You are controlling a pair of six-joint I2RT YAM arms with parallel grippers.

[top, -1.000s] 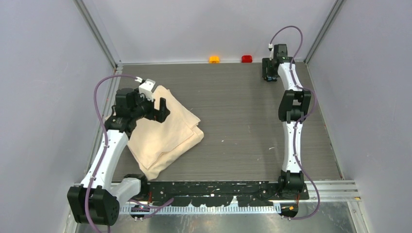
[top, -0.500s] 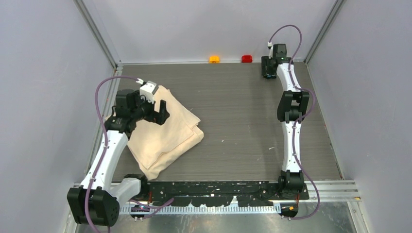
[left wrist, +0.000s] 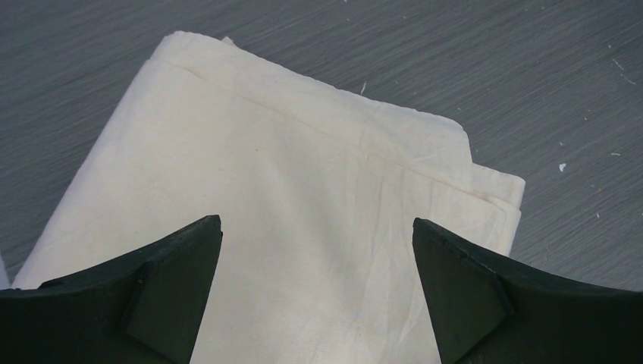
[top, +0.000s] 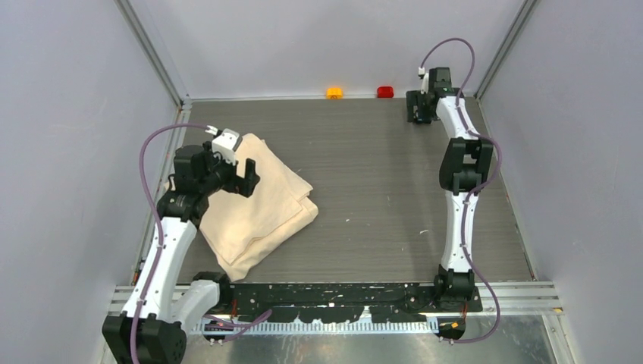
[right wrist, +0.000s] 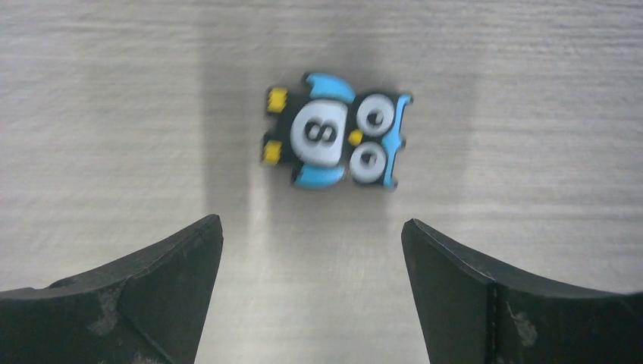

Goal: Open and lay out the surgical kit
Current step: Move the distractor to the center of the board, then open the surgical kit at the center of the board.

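Observation:
The surgical kit (top: pixel 261 208) lies on the left half of the table as a folded beige cloth bundle (left wrist: pixel 288 167), with nothing of its inside showing. My left gripper (top: pixel 246 173) hovers over the bundle's back left part. In the left wrist view it (left wrist: pixel 316 227) is open, with only cloth under the gap between the black fingertips (left wrist: pixel 178 265). My right gripper (top: pixel 418 106) is far away at the back right corner. It (right wrist: pixel 311 227) is open too, over bare tabletop.
A small black-and-blue owl-shaped gadget (right wrist: pixel 337 130) lies flat on the table just beyond my right fingertips. A small orange block (top: pixel 334 92) and a red block (top: pixel 385 92) sit against the back wall. Grey walls close in on three sides.
My left wrist has barely moved over the cloth. My right gripper has moved a little toward the back wall.

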